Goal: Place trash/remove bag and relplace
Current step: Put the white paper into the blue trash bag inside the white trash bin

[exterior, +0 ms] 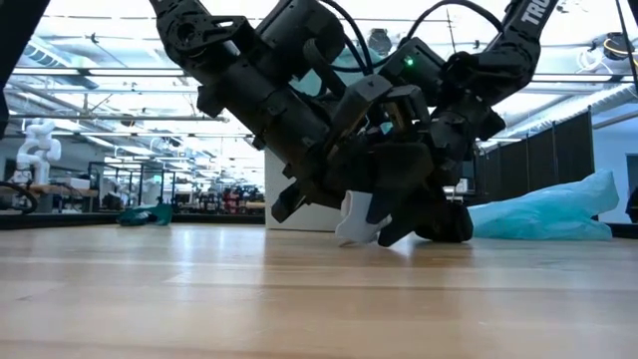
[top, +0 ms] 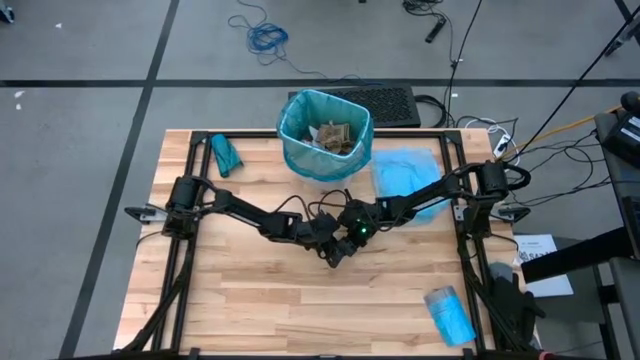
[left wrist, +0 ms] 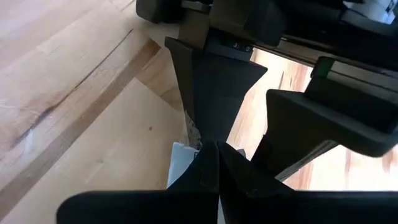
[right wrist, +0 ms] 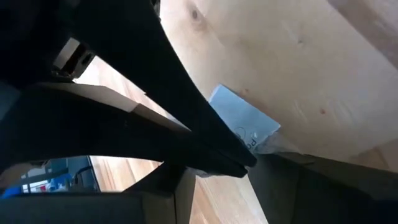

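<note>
Both of your arms meet low over the middle of the pale, straight-grained wooden table [top: 250, 300], their dark angular heads crowded together. Your left gripper [top: 333, 255] has its flat, wedge-shaped fingers pressed fully together, tips down at the board. Your right gripper [top: 345, 243] sits right against it, jaws partly apart; in the right wrist view the left gripper's matte black fingers [right wrist: 217, 146] lie across a white packet [right wrist: 245, 124], a thin, glossy, rectangular sachet with small print at one edge, held up among the fingertips. In the low view the same packet [exterior: 359, 221] shows as a white curl close to the tabletop under the two heads. You can see it wedged among the fingertips, but whether either gripper truly has hold of it cannot be told.

Behind the arms stands the squarish bin [top: 325, 135], lined with a thin, crinkled teal bag whose rim folds over the edge; crumpled brown paper wads [top: 333, 136] fill it. Beside the bin, on the right arm's side, a slack pale blue plastic bag [top: 408, 175] lies flattened on the board. A tight teal roll [top: 225, 155] rests near the far corner on the left arm's side, and a rumpled light blue bundle [top: 448, 312] sits near the front edge on the right arm's side.
</note>
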Robot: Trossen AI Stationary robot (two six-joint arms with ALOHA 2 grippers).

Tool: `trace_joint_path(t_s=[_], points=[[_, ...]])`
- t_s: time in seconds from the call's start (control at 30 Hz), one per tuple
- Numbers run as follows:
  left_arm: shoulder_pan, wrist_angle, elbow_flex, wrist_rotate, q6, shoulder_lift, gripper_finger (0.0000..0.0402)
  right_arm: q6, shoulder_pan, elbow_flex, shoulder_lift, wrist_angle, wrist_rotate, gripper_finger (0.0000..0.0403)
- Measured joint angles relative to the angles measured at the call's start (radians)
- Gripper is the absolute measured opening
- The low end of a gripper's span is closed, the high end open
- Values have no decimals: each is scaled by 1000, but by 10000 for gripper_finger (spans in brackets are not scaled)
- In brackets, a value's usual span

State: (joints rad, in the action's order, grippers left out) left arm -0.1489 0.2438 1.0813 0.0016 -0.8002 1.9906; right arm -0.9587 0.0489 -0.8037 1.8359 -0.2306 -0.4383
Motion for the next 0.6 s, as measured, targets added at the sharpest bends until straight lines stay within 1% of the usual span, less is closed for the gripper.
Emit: trace_joint_path(t_s=[0.1,0.23,0.47,0.6], points=[[12,-26,1,4,16,-10,0,6,-6,-5,0,17,9,130],[18,-35,4,36,27,-10,0,29,-15,-6,-3,19,-1,130],[16,-42,6,62,24,-41,0,98,-48,-6,-65,45,12,130],[17,-46,6,67,48,-43,0,107,-46,-6,-69,56,27,130]])
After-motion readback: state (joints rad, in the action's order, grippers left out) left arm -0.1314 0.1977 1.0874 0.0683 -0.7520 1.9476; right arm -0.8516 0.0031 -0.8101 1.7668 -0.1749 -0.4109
